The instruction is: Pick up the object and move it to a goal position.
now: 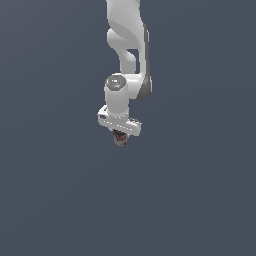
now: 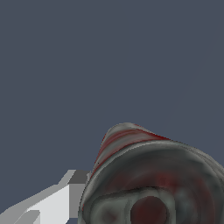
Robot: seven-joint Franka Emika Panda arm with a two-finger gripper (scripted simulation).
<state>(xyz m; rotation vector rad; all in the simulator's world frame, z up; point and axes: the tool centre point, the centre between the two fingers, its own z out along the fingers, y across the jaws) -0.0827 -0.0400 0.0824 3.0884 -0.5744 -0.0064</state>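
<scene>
The object (image 1: 120, 140) is a small can with grey, red and white bands, sticking out just below the white hand of the arm in the exterior view. My gripper (image 1: 120, 136) is shut on the object, whose upper part is hidden between the fingers. In the wrist view the object (image 2: 148, 175) fills the near corner, its dark reddish end facing the camera. One pale finger (image 2: 61, 203) presses against its side there, and the other finger is hidden behind the can.
The white arm (image 1: 127, 45) comes down from the top of the exterior view. Around it there is only a uniform dark grey-blue ground (image 1: 50, 200).
</scene>
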